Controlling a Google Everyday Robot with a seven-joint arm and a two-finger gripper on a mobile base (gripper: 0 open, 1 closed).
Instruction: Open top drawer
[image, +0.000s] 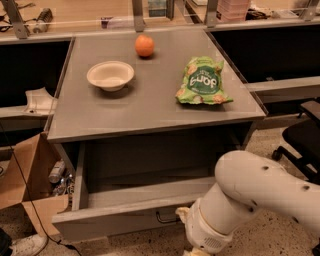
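Observation:
The top drawer (115, 223) under the grey tabletop stands pulled out toward me, its grey tray (150, 195) showing bare. Its small dark bar handle (167, 218) sits at the centre of the front panel. My white arm (250, 195) reaches in from the lower right, with its wrist just right of the handle. My gripper (190, 253) hangs below the wrist at the bottom edge of the camera view, in front of the drawer front and mostly cut off. No other drawers show.
On the grey tabletop (150, 110) lie a cream bowl (110, 75), an orange (144, 45) and a green chip bag (202, 82). A cardboard box (27, 190) and cans (57, 175) sit at the left on the floor. A black office chair (302, 137) stands at the right.

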